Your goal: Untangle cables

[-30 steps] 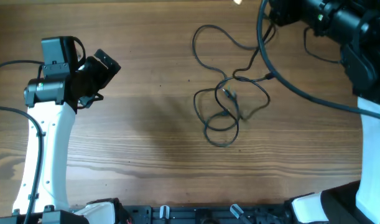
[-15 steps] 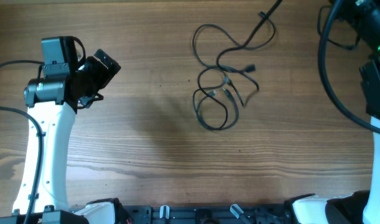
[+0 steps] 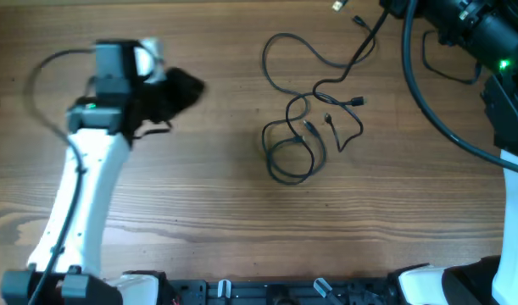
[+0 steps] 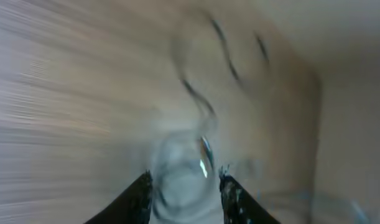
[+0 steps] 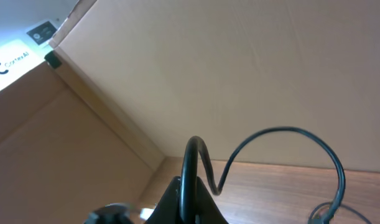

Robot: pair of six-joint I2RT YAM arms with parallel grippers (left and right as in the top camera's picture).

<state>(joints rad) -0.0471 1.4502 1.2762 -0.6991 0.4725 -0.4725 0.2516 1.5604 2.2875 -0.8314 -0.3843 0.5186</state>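
The cables (image 3: 303, 127) are thin black cords lying in loose overlapping loops at the table's centre, with small plug ends (image 3: 330, 119) showing among them. One strand (image 3: 364, 42) rises toward the back right to my right gripper (image 3: 392, 8). In the right wrist view that gripper (image 5: 190, 186) is shut on a black cable (image 5: 191, 158), which arcs away over the table. My left gripper (image 3: 181, 90) is motion-blurred, well left of the tangle. In the left wrist view its fingers (image 4: 142, 190) stand apart with nothing between them, and blurred cable strands (image 4: 196, 99) lie ahead.
Thick black wires (image 3: 428, 127) from the right arm hang over the table's right side. A cardboard wall (image 5: 239, 74) stands behind the table. A black rail (image 3: 275, 292) runs along the front edge.
My left arm has swung right toward the cables and its jaws have narrowed. The right gripper has pulled its strand up and back, and the loops have shifted and drawn in.
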